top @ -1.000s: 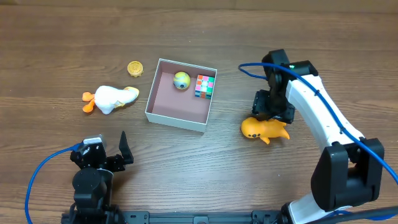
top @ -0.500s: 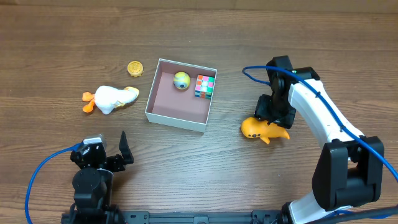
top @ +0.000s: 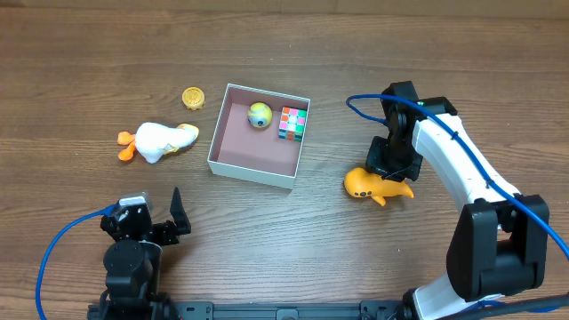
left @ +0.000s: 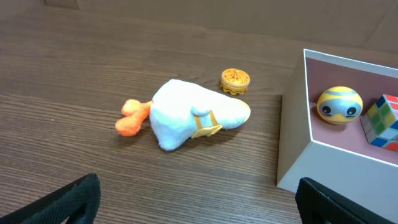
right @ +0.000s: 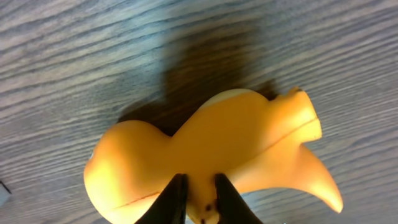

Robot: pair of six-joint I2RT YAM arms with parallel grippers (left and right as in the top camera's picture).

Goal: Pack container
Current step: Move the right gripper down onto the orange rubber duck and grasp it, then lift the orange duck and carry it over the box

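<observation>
The container (top: pixel 252 170) is a white-walled square box with a mauve floor, at the table's middle. It holds a yellow ball with a face (top: pixel 259 115) and a colourful cube (top: pixel 292 124). To its right lies an orange rubber toy (top: pixel 364 184). My right gripper (top: pixel 384 172) is down on that toy. In the right wrist view its two fingers (right: pixel 197 186) pinch a ridge of the orange toy (right: pixel 205 137). My left gripper (top: pixel 147 213) stands open near the front left, with bare wood between its fingers (left: pixel 199 205).
A white plush duck with orange feet (top: pixel 160 140) (left: pixel 193 115) lies left of the container (left: pixel 297 155). A small gold disc (top: pixel 193 98) (left: pixel 235 79) sits behind it. Blue cables trail from both arms.
My right gripper has lowered slightly onto the orange toy, and its fingers have closed on it. The left arm and the other toys have not moved.
</observation>
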